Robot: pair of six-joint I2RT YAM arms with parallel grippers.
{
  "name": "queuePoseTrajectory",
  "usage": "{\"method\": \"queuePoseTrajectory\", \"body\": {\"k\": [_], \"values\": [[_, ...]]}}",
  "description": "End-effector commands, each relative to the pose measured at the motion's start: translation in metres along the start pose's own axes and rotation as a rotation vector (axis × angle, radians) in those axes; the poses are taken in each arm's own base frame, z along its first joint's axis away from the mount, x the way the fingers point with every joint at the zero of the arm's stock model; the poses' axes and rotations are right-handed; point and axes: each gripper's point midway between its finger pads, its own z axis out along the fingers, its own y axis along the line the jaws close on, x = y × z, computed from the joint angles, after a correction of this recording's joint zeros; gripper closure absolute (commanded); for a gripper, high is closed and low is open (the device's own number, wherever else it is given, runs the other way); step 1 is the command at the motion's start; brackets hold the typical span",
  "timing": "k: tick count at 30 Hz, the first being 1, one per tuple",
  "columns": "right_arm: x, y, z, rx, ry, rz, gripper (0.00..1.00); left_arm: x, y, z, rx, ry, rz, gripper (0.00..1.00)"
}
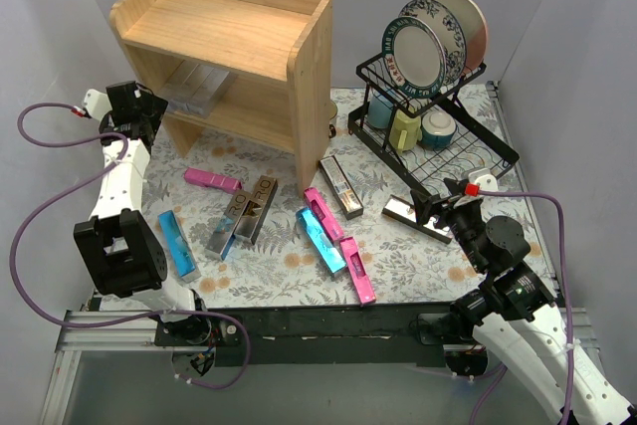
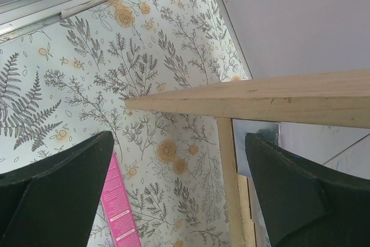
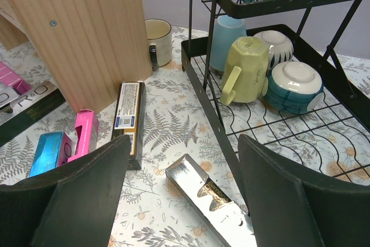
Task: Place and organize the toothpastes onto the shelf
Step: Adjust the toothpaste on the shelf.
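The wooden shelf (image 1: 229,47) stands at the back left, with silver cartons (image 1: 194,87) on its lower tier. Several toothpaste cartons lie on the table: pink ones (image 1: 212,180) (image 1: 358,269), blue ones (image 1: 177,243) (image 1: 319,238), a silver-lettered one (image 1: 244,214), a brown-gold one (image 1: 341,186) and a silver one (image 1: 413,218). My left gripper (image 1: 149,106) is open and empty at the shelf's left side; its view shows the gripper (image 2: 178,154), a shelf board (image 2: 260,99) and a pink carton (image 2: 121,206). My right gripper (image 1: 438,208) is open above the silver carton (image 3: 211,198).
A black wire dish rack (image 1: 438,136) with plates, bowls and a yellow-green mug (image 3: 248,67) stands at the back right, close to my right gripper. A cream mug (image 3: 157,41) sits behind the shelf's side panel (image 3: 87,27). The brown-gold carton (image 3: 130,114) lies by that panel.
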Motion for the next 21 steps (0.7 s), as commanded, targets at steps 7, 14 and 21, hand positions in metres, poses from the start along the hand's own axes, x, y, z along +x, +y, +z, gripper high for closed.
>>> {"method": "queuePoseTrajectory", "body": {"k": [7, 14, 21], "values": [[-0.0119, -0.0009, 0.0022, 0.008, -0.044, -0.003, 0.16, -0.0131, -0.0212, -0.0058, 0.068, -0.01, -0.016, 0.02], [-0.0123, -0.0013, 0.002, 0.009, -0.045, -0.003, 0.17, -0.0139, -0.0244, -0.0058, 0.077, -0.012, -0.019, 0.02], [-0.0112, -0.0006, 0.0024, 0.006, -0.041, -0.005, 0.17, -0.0129, -0.0257, -0.005, 0.083, -0.005, -0.024, 0.02]]}}
